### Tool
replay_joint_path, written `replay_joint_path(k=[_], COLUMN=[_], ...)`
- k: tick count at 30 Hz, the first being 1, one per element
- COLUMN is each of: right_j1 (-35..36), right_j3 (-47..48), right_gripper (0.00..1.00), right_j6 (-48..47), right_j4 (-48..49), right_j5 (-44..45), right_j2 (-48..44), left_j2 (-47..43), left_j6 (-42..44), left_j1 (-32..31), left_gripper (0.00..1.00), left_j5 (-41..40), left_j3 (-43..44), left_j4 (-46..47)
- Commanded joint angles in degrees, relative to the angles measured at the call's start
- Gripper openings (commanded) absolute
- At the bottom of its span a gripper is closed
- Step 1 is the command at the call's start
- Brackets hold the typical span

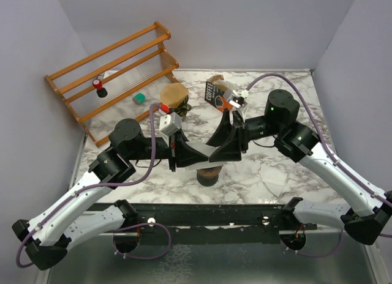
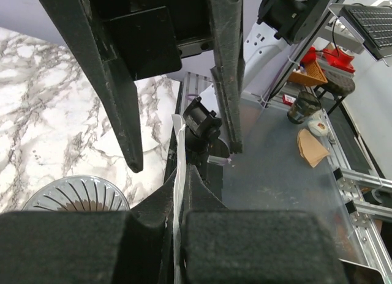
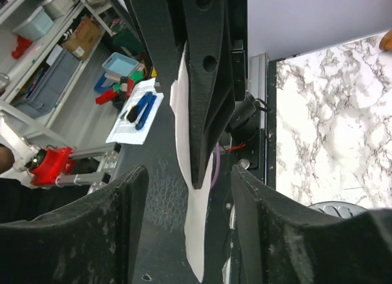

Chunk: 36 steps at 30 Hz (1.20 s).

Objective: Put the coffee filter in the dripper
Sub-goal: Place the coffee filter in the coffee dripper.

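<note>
Left tool (image 2: 182, 174) pinches the white filter (image 3: 195, 229) edge-on, near the dripper (image 1: 209, 172) on the marble worktop (image 1: 275, 174). Right tool (image 3: 190, 174) is spread wide, one finger on either side of the filter.

A wooden rack (image 1: 113, 73) stands in the upper left of the top view, on a worktop (image 1: 269, 174) that is white with grey lines like marble. A small red and black thing (image 1: 99, 87) sits on the rack. A little green block (image 1: 139, 98) lies just beside the rack's front rail. Near the top middle stands a dark bag (image 1: 214, 93) with the word COFFEE on it. The walls around are plain grey.
</note>
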Motion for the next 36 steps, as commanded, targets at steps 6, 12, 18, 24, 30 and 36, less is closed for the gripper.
replay_joint_path(k=[6, 12, 18, 24, 30, 36], right_j1=[1.13, 1.68, 1.94, 1.94, 1.94, 1.95], right_j3=[2.01, 2.1, 1.69, 1.87, 1.32, 0.37], right_gripper=[0.33, 0.01, 0.01, 0.01, 0.0, 0.01], right_j6=[-2.77, -3.08, -3.36, -2.31, 0.03, 2.67], right_j4=[-0.97, -0.91, -0.26, 1.43, 4.51, 8.32], right_j5=[1.01, 1.26, 3.18, 4.08, 4.68, 6.61], right_j2=[0.15, 0.61, -0.72, -2.92, -4.83, -5.89], left_j2=[1.17, 1.26, 1.51, -1.27, -5.08, -5.54], left_j6=[-0.53, -0.61, -0.83, -3.48, -9.32, -14.47], left_j1=[0.12, 0.13, 0.12, 0.12, 0.16, 0.12], left_gripper=[0.0, 0.0, 0.36, 0.69, 0.73, 0.69], left_j5=[1.84, 1.37, -0.67, -2.02, -2.84, -2.26], left_j3=[0.82, 0.97, 0.59, -3.02, -8.83, -12.08], left_j4=[-0.97, -1.12, -1.83, 2.76, 12.05, 21.5])
